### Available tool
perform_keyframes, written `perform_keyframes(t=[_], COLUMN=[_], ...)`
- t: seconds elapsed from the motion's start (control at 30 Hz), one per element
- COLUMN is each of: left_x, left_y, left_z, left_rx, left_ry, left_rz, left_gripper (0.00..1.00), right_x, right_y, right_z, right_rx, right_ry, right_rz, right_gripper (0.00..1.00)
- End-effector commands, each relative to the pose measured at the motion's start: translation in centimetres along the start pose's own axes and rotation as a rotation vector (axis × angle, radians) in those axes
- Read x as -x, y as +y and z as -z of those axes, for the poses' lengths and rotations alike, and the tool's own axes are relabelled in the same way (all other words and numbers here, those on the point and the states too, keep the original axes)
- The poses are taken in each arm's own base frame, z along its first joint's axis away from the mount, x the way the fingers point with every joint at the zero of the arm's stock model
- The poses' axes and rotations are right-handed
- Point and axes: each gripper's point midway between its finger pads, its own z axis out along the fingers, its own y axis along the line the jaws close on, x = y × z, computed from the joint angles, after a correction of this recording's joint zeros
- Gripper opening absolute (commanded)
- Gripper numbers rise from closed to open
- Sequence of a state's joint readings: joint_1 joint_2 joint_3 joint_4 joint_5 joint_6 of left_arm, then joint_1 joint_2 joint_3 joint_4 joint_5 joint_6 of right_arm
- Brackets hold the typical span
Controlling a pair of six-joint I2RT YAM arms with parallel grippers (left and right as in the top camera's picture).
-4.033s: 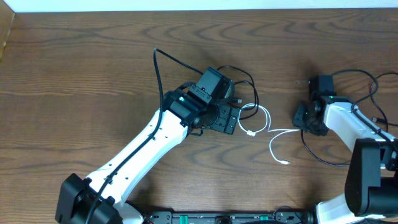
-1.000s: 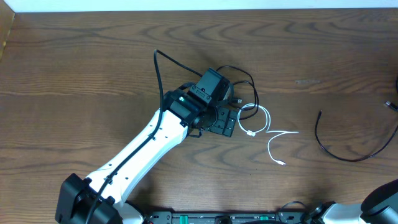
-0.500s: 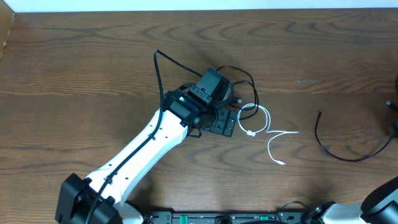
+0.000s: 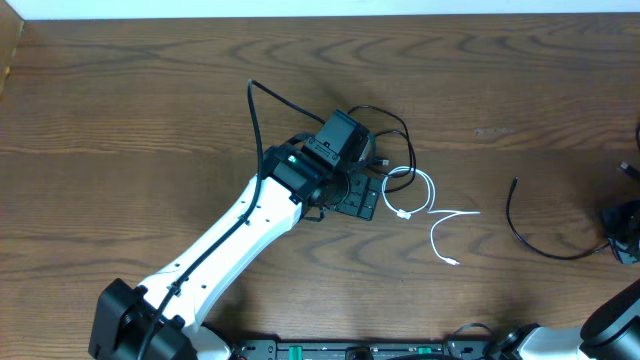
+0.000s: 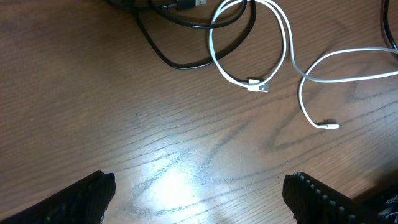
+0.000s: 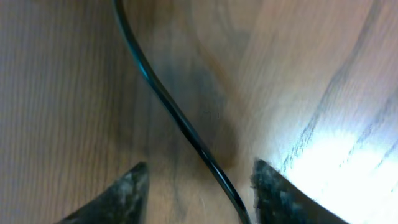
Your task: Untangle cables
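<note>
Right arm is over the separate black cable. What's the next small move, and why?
Probably close the right gripper: in its wrist view the black cable runs straight through the gap of its open jaws, so a squeeze should catch it. The left gripper hangs open above the white cable, holding nothing.

A dark brown, wood-grained tabletop [image 4: 120, 110] fills the overhead view, bordered by a white strip [image 4: 300, 7] along the 12 o'clock edge and a paler wooden edge [image 4: 8, 50] at 10 o'clock; glare brightens its grain in both wrist views
</note>
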State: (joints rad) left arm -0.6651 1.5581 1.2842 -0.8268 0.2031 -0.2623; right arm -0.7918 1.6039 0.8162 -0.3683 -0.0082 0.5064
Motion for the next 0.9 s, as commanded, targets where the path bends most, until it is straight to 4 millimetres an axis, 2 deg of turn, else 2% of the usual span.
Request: perform_keyframes(t=[0.0,0.1,0.27,0.43,0.57,0.63,0.8,0.87], left_x=[-0.2,-0.2,-0.2,-0.2,-0.2,-0.2,-0.2,-0.2], left_y=[0.3,0.3,0.3,0.3,0.3,0.3,0.3,0.3], left_z=[-0.3,-0.3,-0.3,-0.3,-0.3,-0.3,-0.3,-0.3], left_rx=[0.017,0.017,0.017,0.017,0.017,0.017,0.017,0.017], left_ry=[0.01,0.01,0.01,0.01,0.01,0.01,0.01,0.01], left_rz=[0.006,0.006,0.006,0.006,0.006,0.006,0.006,0.006], left_gripper=[0.91,0.91,0.91,0.91,0.91,0.91,0.91,0.91], right_x=[-0.9,-1.3,-1.8,-2.5,-2.9,-3.1,-4.1,-4.5], right_y=[-0.1,-0.3,-0.7,-1.0,-0.6,0.5,7.0,8.6], right_z=[-0.2,-0.1,-0.1,-0.2,-0.2,-0.1,1.5,2.4], right_rx=[-0.004,-0.014,-0.031,-0.04,-0.012,0.047,0.413,0.478], right_ry=[0.026,0.043,0.065,0.085,0.108,0.126,0.18,0.195], right_rz=[0.014,0.013,0.013,0.013,0.011,0.01,0.164,0.193], right_gripper=[0.39,0.27,0.25,0.02,0.01,0.01,0.01,0.01])
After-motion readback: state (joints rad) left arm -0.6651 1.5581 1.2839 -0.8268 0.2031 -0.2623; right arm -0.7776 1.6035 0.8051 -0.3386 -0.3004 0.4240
